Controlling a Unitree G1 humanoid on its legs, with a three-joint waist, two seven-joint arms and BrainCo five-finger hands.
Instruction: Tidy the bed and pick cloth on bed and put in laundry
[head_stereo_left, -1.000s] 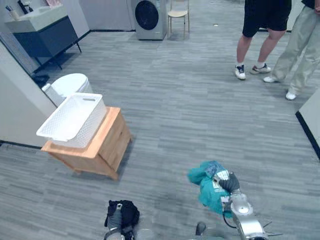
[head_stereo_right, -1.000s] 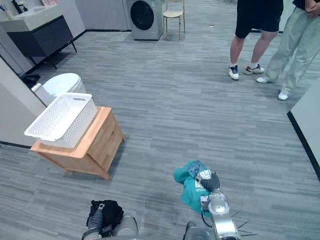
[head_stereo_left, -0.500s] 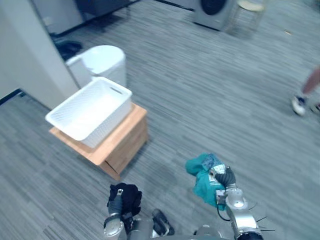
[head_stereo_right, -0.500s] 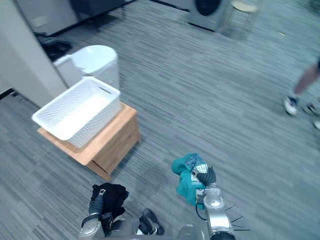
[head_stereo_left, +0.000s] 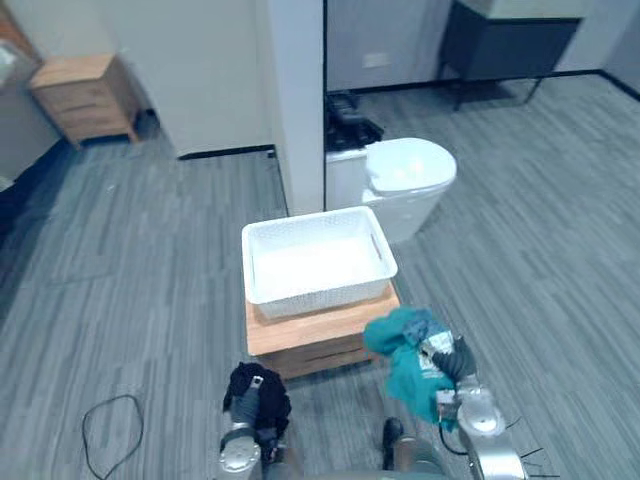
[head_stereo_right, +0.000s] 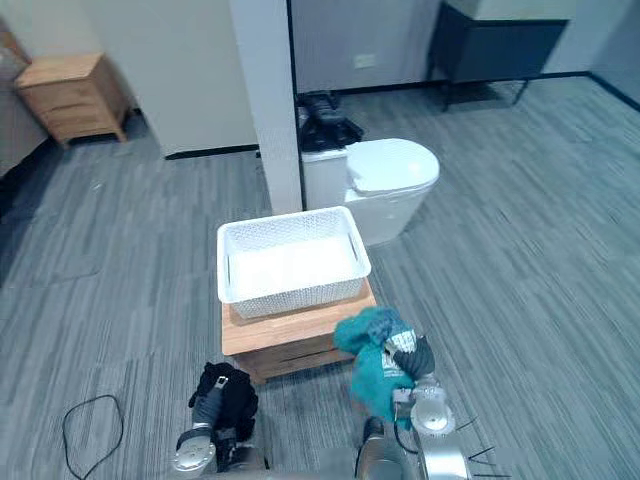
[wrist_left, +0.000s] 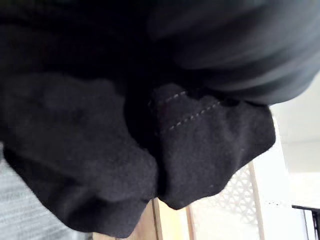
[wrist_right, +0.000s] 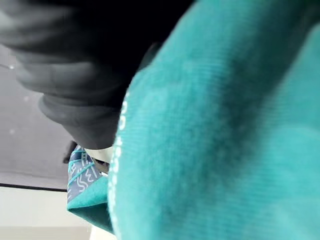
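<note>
Left eye view, looking straight down onto a white basket, parked on a low wooden desk dead ahead.

Over to the right hand: curled shut round a teal cloth, clutching it up off the grey floor. Bundled and drooping below the grip, showing across the desk's near right corner, just beside the basket but not in it. Right wrist view, same story: teal fabric pressed close against the dark cover, with a patterned patch tucked at its edge.

Down to the left hand: carrying a black cloth, bunched over it and held clear of the floor, near the desk's front left side. Cannot tell how tightly closed, buried in the fabric as it is. Left wrist view: dark folds with a line of stitching, and past them a strip of the desk's edge and the basket's lattice wall.

Behind the basket, a white toilet, lid down, tucked just beside a pale pillar. Far back on the left, a wooden nightstand; far back on the right, a dark vanity.
</note>
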